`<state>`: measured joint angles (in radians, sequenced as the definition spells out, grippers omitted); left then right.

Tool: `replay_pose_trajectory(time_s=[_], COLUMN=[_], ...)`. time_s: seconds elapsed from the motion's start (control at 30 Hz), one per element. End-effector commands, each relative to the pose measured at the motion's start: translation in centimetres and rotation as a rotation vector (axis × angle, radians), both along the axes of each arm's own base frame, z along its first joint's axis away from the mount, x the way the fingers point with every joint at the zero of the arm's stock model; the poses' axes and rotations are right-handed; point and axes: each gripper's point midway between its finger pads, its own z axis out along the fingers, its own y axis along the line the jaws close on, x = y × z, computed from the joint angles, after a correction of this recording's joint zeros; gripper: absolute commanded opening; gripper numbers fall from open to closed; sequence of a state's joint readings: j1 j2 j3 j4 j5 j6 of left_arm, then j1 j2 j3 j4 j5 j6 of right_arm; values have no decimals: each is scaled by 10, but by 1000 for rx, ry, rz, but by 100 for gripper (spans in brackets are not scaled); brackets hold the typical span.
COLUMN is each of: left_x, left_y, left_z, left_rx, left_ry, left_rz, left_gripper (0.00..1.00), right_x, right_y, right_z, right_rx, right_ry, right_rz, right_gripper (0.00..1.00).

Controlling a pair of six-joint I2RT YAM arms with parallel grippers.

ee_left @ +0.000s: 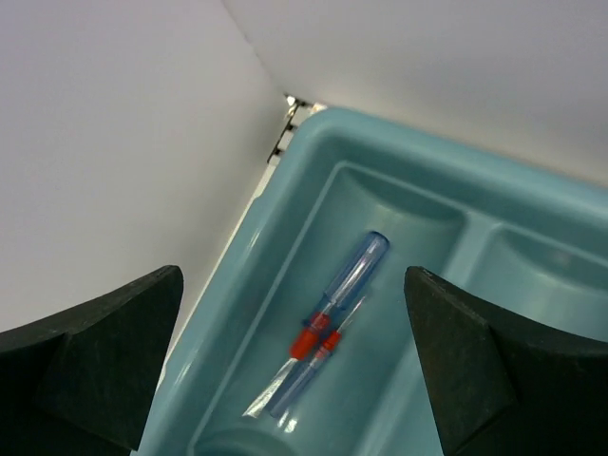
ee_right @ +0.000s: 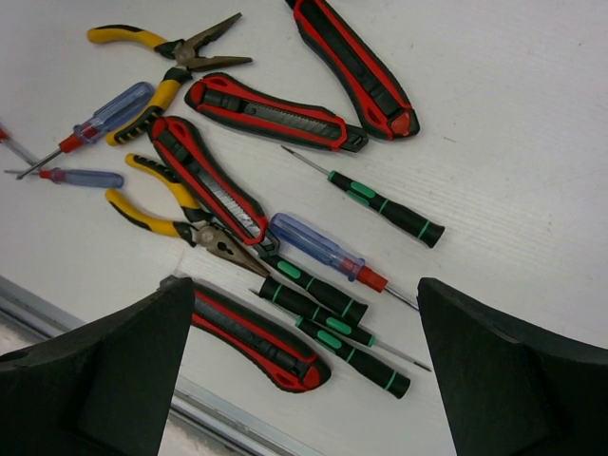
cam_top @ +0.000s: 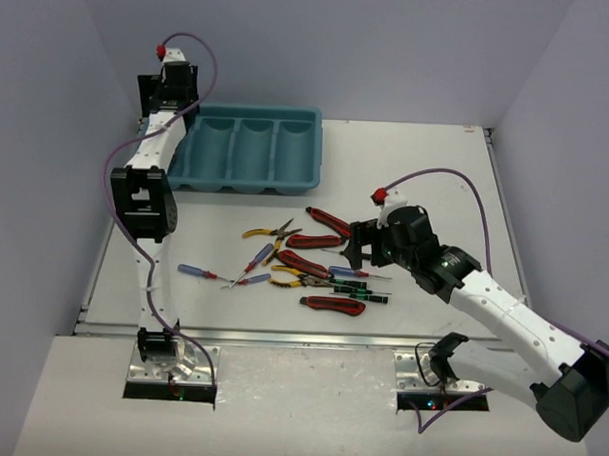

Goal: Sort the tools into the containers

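The teal tray (cam_top: 258, 114) stands at the back left of the table. My left gripper (cam_top: 172, 98) hovers over its left end, open and empty. In the left wrist view two blue/red-handled screwdrivers (ee_left: 334, 321) lie side by side in the tray's (ee_left: 380, 133) leftmost compartment, below my left gripper (ee_left: 293, 309). My right gripper (cam_top: 359, 248) is open and empty above the pile of tools. Between its fingers (ee_right: 304, 294) lie several black-and-green precision screwdrivers (ee_right: 318, 290), a blue/red screwdriver (ee_right: 323, 249) and a red-and-black utility knife (ee_right: 252, 337).
On the table: yellow-handled pliers (cam_top: 269, 232) (ee_right: 176, 223), more utility knives (cam_top: 328, 222) (ee_right: 266, 112), loose screwdrivers (cam_top: 198, 272) (ee_right: 104, 114). The table's front edge rail (ee_right: 218, 418) is just below the pile. Walls close in at the left and the back.
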<state>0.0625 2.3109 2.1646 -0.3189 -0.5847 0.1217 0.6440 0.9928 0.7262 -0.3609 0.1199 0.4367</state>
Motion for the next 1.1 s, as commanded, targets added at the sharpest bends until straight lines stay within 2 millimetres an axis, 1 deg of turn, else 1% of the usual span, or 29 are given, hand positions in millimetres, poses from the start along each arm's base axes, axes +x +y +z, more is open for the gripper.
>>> replay_pose_trajectory(time_s=[0.0,0.03,0.07,0.1,0.17,0.2,0.23,0.27,0.3,0.33,0.37,0.43,0.5,0.53,0.63,0.73,0.8,0.83,0.87,0.9,1.07], left_x=[-49,-70,-96,-120,-160,-182,-202,-219,-230,-238,-248,-258,-273,-278,-298,-310,-314,-316,-317,-318,-320], left_y=[-36,-44,-55,-70,-103,-121,-132,-139,-143,-146,-154,-162,-180,-191,-207,-203,-199,-198,-198,-198,-198], left_z=[192,212,232,240,241,233,218,201,186,166,143,122,93,90,89,93,93,93,92,90,84], left_rx=[-146,-223,-321,-388,-564,-614,-658,-698,-721,-737,-749,-767,-833,-863,-895,-850,-818,-803,-798,-796,-791], left_ry=[-402,-456,-514,-535,-599,-617,-626,-628,-617,-584,-539,-478,-379,-354,-321,-331,-326,-322,-317,-312,-297], left_rz=[-18,-25,-40,-100,-213,-300,-343,-358,-363,-366,-398,-427,-476,-527,-622,-624,-621,-625,-626,-628,-631], left_gripper=[100,100,100,100,100,100,100,100,100,100,100,100,100,100,100,100,100,100,100,100,100], right_x=[33,37,42,45,47,48,50,52,51,49,45,39,31,29,19,10,9,11,13,16,14], right_y=[-1,0,1,4,7,6,4,3,3,7,12,16,23,25,34,41,39,35,31,31,30], right_z=[18,11,2,-6,-25,-36,-40,-44,-55,-55,-64,-77,-85,-89,-95,-99,-107,-111,-116,-120,-135], right_rx=[-51,-105,-166,-231,-341,-409,-456,-493,-521,-522,-527,-531,-515,-507,-459,-410,-420,-445,-466,-472,-483], right_ry=[-103,-110,-114,-112,-81,-51,-37,-25,6,7,33,75,125,144,195,219,237,243,249,243,281], right_rz=[-52,-13,35,100,227,283,315,337,375,418,494,556,629,646,694,729,727,712,698,687,689], right_gripper=[99,99,99,99,93,86,82,79,78,77,74,70,59,55,48,46,46,45,42,40,38])
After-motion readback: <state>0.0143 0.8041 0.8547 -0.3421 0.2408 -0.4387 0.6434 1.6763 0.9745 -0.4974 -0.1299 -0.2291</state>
